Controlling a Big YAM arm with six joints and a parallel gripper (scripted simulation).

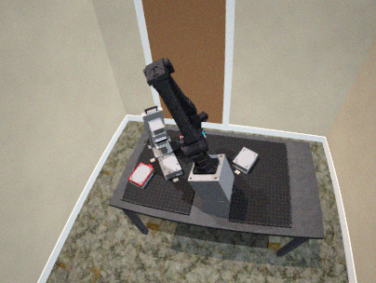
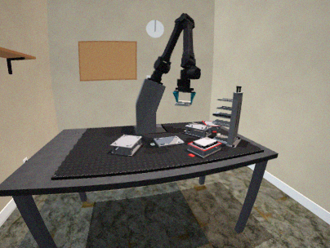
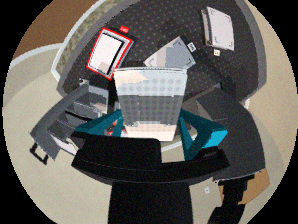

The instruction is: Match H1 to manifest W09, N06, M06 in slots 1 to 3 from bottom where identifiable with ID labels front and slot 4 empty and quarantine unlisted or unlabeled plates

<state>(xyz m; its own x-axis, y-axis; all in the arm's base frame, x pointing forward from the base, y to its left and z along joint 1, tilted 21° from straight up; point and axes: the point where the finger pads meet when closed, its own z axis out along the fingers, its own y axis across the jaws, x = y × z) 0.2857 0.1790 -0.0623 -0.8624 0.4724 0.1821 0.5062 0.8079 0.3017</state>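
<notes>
Teal-fingered and set wide, the tool (image 2: pixel 184 98) grips a pale plate (image 3: pixel 149 102) across its width and hangs high above the bench (image 2: pixel 37 171), between the grey pedestal (image 2: pixel 148 107) and the plate hotel (image 2: pixel 235 118). The hotel stands at the mat's far end, thin shelves jutting toward the arm. Below the tool a red-framed nest (image 2: pixel 204 146) carries a plate; another plate (image 2: pixel 127 144) rests well apart on the mat
</notes>
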